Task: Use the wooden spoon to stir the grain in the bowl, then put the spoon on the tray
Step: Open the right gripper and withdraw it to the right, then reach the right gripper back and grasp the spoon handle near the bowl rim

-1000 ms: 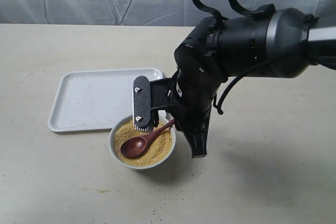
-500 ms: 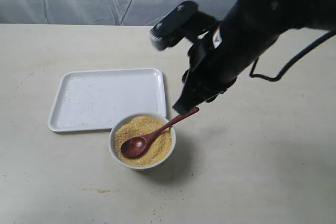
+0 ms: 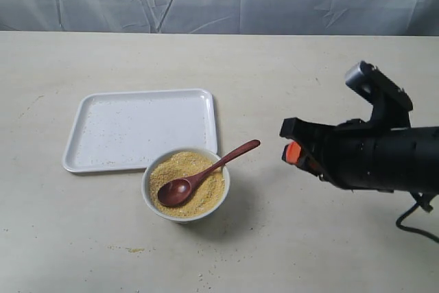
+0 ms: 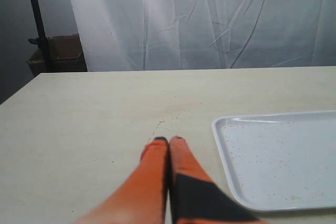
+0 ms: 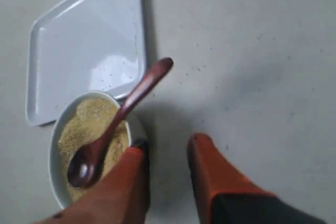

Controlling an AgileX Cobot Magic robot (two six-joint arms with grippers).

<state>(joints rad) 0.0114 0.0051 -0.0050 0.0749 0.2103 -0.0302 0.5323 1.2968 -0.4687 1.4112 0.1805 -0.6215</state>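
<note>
**A:** What could go wrong?

**B:** The spoon (image 3: 206, 175) lies in the bowl (image 3: 185, 218), head on the grain (image 3: 206, 195), handle poking out toward 2 o'clock. If I bump it, grain may spill. My right gripper (image 5: 169, 144), at 3 o'clock, is a bit open, empty. My left gripper (image 4: 169, 141) is pinched together.

**A:** How many things?

**B:** One spoon, one bowl, one tray (image 3: 137, 128) at 11 o'clock, two grippers.

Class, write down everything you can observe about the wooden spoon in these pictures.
The wooden spoon is slim, glossy and dark reddish-brown, with an oval head and a long thin handle. It lies tilted. Its head rests hollow-up on the grain inside the bowl, while the handle leans on the rim and juts out beyond it. Nothing grips it.
</note>
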